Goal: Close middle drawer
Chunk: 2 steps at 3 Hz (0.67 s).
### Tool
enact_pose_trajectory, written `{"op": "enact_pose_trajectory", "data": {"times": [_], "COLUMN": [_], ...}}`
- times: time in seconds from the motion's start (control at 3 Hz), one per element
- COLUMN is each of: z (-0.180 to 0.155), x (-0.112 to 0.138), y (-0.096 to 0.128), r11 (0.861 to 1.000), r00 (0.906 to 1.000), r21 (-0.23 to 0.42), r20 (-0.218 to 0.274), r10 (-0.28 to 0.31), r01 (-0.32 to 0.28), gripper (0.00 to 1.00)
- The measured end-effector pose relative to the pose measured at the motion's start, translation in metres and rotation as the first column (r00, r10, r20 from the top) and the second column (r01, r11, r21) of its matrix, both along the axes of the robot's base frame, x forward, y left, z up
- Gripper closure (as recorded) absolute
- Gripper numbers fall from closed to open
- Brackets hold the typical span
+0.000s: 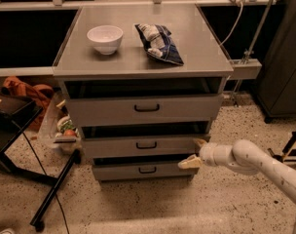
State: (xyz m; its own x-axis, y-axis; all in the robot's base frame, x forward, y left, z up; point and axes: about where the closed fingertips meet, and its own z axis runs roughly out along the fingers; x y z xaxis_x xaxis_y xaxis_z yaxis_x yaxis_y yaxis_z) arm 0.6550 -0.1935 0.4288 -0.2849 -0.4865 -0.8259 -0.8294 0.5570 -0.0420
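Facing the drawer fronts from the lower right of the frame, the tool (194,153) has its two cream fingers spread apart, gripping nothing, just beside the right end of the middle drawer (119,146). That drawer lies at frame centre, a dark gap above its front, between the top drawer (104,112) and the bottom drawer (119,171). The desk (201,57) above carries a white bowl (104,38) and a blue snack bag (158,43).
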Motion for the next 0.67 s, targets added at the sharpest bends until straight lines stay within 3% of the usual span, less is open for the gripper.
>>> {"op": "enact_pose_trajectory", "data": {"times": [0.33,0.67], "z": [0.0,0.013], "x": [-0.001,-0.016], "y": [-0.002,-0.005], "r11": [1.0,1.0], "r00": [1.0,0.9998], "r21": [0.016,0.03], "r20": [0.008,0.021], "r10": [-0.005,0.0], "r01": [0.005,0.0], "gripper": [0.0,0.0]}}
